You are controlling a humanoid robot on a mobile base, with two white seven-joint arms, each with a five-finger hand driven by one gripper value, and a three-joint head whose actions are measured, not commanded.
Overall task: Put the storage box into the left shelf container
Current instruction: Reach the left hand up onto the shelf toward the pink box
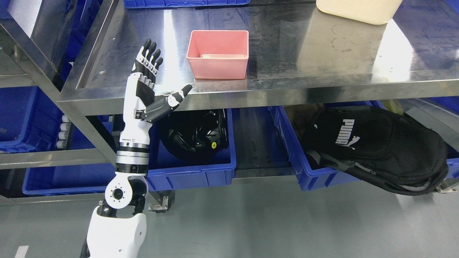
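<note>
The left hand (148,84) is raised with fingers spread and empty, just left of the pink storage box (218,54), which sits upright near the front edge of the steel shelf (322,61).

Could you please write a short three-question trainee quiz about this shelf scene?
1. True or false: the robot's left hand is grasping the pink plastic storage box.
2. What lies in the blue plastic crate under the steel shelf top, below the pink box? A) a dark helmet B) a white bottle C) a red ball
3. Which brand name shows on the black fabric backpack?

Key: 1. False: the fingers are spread, left of the box, holding nothing. 2. A, the dark helmet. 3. PUMA.
</note>
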